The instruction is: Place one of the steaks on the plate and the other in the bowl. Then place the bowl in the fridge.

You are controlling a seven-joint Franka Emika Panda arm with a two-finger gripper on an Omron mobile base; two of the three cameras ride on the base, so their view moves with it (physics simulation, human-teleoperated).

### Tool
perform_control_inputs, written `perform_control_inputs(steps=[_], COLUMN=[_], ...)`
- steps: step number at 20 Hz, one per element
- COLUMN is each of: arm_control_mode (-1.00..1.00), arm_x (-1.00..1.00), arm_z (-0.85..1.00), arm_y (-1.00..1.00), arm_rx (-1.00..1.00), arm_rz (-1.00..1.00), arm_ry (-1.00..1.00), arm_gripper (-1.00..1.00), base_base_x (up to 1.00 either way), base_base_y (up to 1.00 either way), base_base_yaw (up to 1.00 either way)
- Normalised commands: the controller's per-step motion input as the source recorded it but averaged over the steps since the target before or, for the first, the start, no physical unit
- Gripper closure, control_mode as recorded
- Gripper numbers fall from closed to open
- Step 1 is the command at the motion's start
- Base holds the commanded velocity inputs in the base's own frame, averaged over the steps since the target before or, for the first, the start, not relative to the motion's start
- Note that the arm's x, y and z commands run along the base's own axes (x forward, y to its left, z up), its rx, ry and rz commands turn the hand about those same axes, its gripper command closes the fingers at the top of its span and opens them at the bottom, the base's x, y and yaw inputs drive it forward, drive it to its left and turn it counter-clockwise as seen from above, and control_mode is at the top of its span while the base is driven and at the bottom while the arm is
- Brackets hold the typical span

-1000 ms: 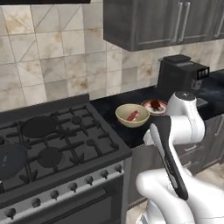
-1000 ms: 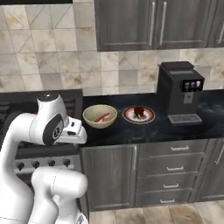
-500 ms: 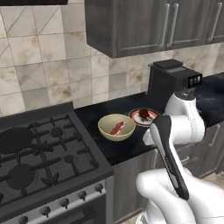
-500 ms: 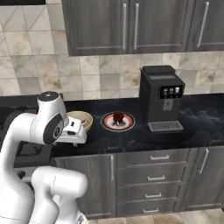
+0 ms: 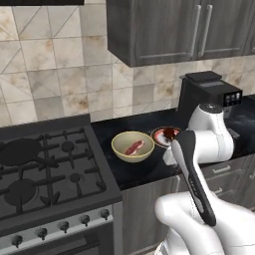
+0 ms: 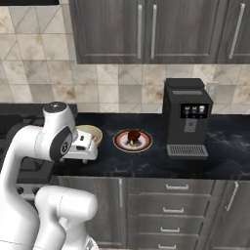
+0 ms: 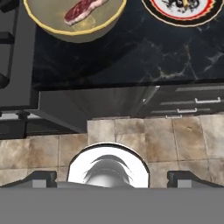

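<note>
You have both steaks in view: the pinkish-red steak (image 5: 134, 148) lies in the round tan-yellow bowl (image 5: 121, 143), frame centre on the black bench (image 5: 149, 169); the dark steak (image 6: 133, 136) sits on the patterned plate (image 6: 121, 143); your gripper (image 7: 112, 177) hangs released; descend squarely over the bowl's near rim, keeping it level.
</note>
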Motion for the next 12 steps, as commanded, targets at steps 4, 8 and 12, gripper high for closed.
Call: perform_control_inputs(steps=[4,8,12], arm_control_mode=[1.0,-1.0,-1.0], arm_x=[0.0,0.09,0.2], arm_z=[0.0,-0.03,0.11], arm_y=[0.0,0.26,0.13], arm_rx=[0.0,0.0,0.11], arm_rz=[0.0,-0.08,-0.37], arm_ry=[0.0,-0.04,0.01], arm_gripper=[-1.0,-1.0,-1.0], base_base_x=[0.09,0.0,0.0], base_base_y=[0.24,0.0,0.0], base_base_yaw=[-0.01,0.0,0.0])
